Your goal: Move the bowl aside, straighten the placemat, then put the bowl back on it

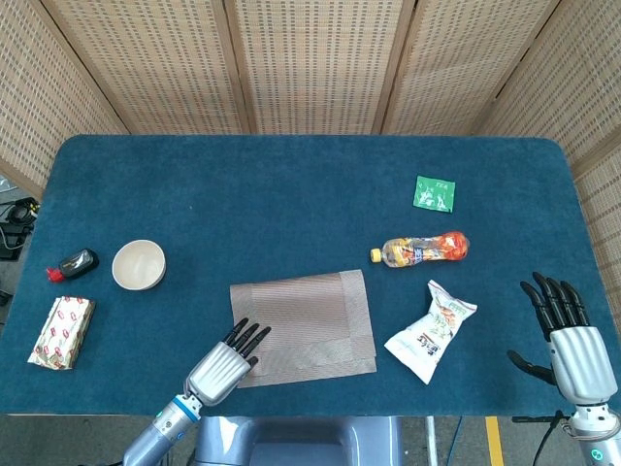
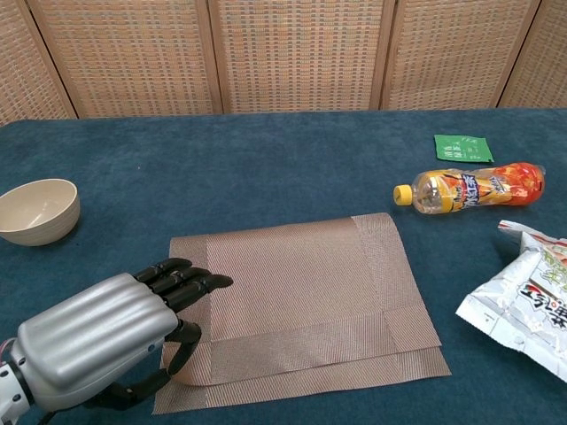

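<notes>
Bowl (image 1: 138,264) sits off to the left on the counter (image 1: 291,194), well clear of the placemat (image 1: 303,325). Straightening step, I'd say: left hand (image 1: 225,366) rests on its near-left corner, closing on the top layer. Right hand (image 1: 568,335) hovers spread, idle. Next: lift the top layer and unfold the placemat.

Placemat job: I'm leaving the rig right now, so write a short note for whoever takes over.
Left hand: fingers closing on the near left corner of the placemat.
Right hand: open, idle at the table's right edge.
Bowl: already set aside, left of the placemat, upright.
Placemat: still folded double and lying askew.
Left to do: straighten the placemat, then put the bowl back on it.
</notes>
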`<state>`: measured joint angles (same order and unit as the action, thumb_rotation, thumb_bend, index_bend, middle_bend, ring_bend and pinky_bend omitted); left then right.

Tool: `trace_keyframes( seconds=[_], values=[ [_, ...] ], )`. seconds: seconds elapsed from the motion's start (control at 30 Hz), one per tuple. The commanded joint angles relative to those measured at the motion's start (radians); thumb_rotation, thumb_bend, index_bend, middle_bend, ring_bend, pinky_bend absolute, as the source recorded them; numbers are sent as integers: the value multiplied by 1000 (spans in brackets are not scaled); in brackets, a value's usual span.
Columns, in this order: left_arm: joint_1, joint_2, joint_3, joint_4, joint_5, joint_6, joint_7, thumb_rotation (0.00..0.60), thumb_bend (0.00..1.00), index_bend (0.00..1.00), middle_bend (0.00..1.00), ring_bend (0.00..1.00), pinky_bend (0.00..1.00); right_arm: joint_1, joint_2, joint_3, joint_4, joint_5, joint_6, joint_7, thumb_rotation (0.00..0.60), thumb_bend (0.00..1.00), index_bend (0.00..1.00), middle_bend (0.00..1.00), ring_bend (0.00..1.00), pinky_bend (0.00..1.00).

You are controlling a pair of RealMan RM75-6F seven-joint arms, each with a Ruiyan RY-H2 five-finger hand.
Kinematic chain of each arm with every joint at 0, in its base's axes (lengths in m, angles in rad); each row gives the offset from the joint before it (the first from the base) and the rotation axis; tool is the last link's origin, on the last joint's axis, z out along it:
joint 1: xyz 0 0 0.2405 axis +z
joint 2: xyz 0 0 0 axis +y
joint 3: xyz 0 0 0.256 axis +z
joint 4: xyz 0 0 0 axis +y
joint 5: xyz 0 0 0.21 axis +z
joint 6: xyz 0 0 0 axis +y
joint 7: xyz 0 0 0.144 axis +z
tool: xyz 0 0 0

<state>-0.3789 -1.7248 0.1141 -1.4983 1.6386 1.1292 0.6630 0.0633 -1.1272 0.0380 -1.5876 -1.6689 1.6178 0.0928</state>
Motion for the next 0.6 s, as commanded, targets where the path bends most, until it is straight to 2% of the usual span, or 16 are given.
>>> trace_keyframes(
  seconds=[0.03, 0.13, 0.23, 0.43, 0.6],
  values=[
    [-2, 9, -7, -15, 1, 7, -6, 600, 521, 601, 0, 0, 0, 0, 0, 0, 0, 0, -1, 0, 600, 49, 0, 0, 0, 0],
    [-8, 30, -25, -50, 5, 23, -12, 600, 521, 601, 0, 0, 0, 0, 0, -1, 0, -1, -1, -2, 600, 49, 0, 0, 0, 0],
    [-21, 60, -65, -96, 5, 42, -13, 600, 521, 601, 0, 0, 0, 0, -1, -1, 0, 0, -2, -3, 600, 49, 0, 0, 0, 0],
    [-91, 173, -234, -224, -100, 9, 12, 600, 520, 601, 0, 0, 0, 3, 0, 7, 4, 14, -7, 2, 600, 49, 0, 0, 0, 0],
    [-154, 241, -379, -240, -247, -36, 26, 600, 518, 600, 0, 0, 0, 9, -1, 15, 11, 37, -25, 6, 600, 48, 0, 0, 0, 0]
  ],
)
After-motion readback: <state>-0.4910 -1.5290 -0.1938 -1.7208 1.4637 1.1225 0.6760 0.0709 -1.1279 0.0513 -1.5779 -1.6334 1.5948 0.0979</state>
